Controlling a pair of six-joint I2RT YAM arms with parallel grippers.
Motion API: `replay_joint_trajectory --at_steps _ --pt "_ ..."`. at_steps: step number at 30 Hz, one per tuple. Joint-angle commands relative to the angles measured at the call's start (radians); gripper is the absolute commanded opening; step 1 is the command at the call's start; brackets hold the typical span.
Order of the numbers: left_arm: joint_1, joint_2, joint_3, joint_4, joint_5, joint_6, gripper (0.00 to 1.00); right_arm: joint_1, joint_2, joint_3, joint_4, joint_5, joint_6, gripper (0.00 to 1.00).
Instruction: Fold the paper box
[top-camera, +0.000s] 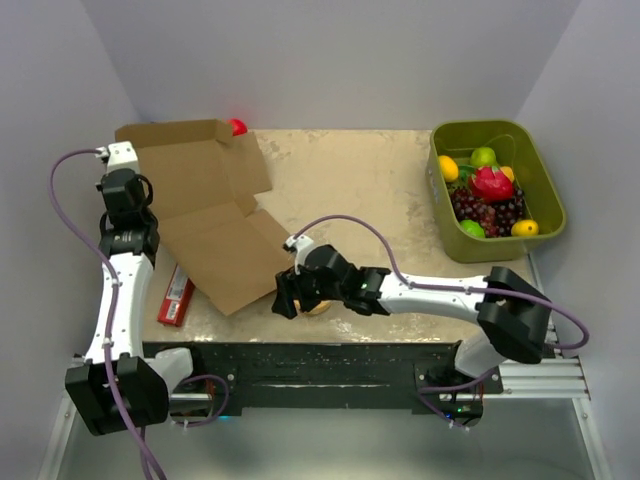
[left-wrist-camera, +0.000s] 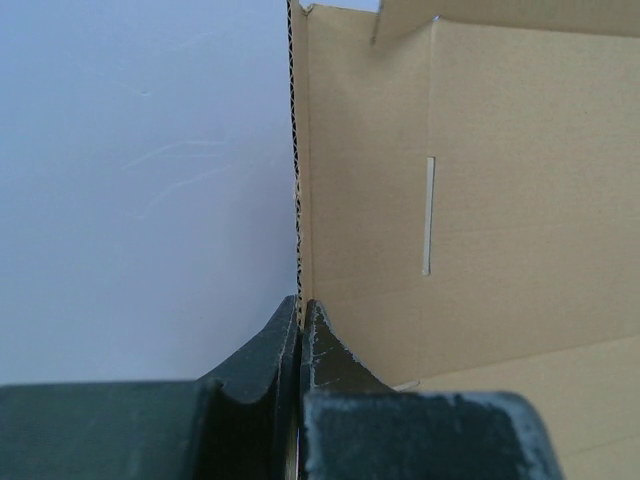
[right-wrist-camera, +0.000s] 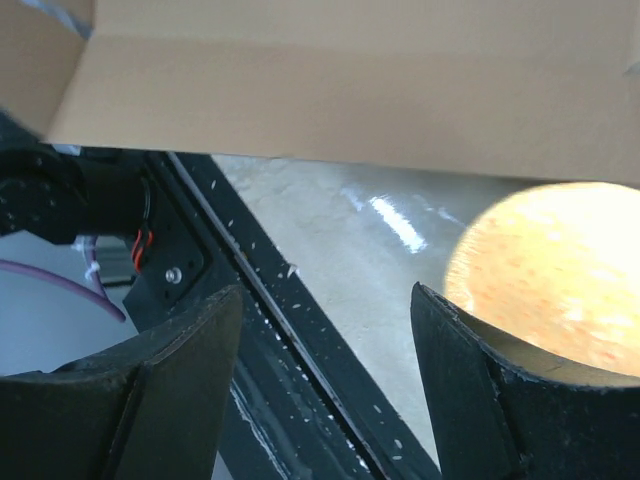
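Paper box (top-camera: 210, 215) lying open at the left of the bench (top-camera: 380, 200), an arm at each end.
Nearest, the right jaws stand apart just short of its near corner, with a round orange thing (top-camera: 318, 306), perhaps fruit, beside them. The box's long axis runs away far-left, where the left jaws are clamped on a raised flap's edge.

No writing can be read — the paper box (top-camera: 192, 182) is plain, the red packet's (top-camera: 176, 296) print too small.
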Motion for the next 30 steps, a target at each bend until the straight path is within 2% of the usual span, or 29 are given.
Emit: replay_joint_trajectory --at_steps 1,5,10,15,21,25,30 --pt "0.049 -0.01 0.003 0.082 -0.04 -0.034 0.0 0.047 0.092 0.087 0.084 -0.019 -0.026 0.65" --pt "0.056 -0.025 -0.007 0.092 -0.04 -0.037 0.0 0.047 0.183 0.135 0.127 -0.049 -0.023 0.56" --pt "0.053 -0.034 -0.011 0.1 -0.035 -0.037 0.0 0.047 0.306 0.195 0.082 -0.037 -0.021 0.52" --pt "0.056 -0.043 -0.015 0.106 0.001 -0.04 0.0 0.023 0.329 0.176 0.053 0.038 -0.017 0.52" --pt "0.056 -0.062 -0.035 0.147 0.158 -0.049 0.0 -0.087 0.271 0.121 -0.03 0.081 -0.04 0.51" --pt "0.053 -0.045 -0.047 0.181 0.361 -0.085 0.0 -0.161 0.223 0.057 -0.086 0.092 -0.064 0.51" --pt "0.05 0.001 -0.043 0.189 0.524 -0.097 0.0 -0.253 0.149 -0.003 -0.148 0.168 -0.07 0.51"
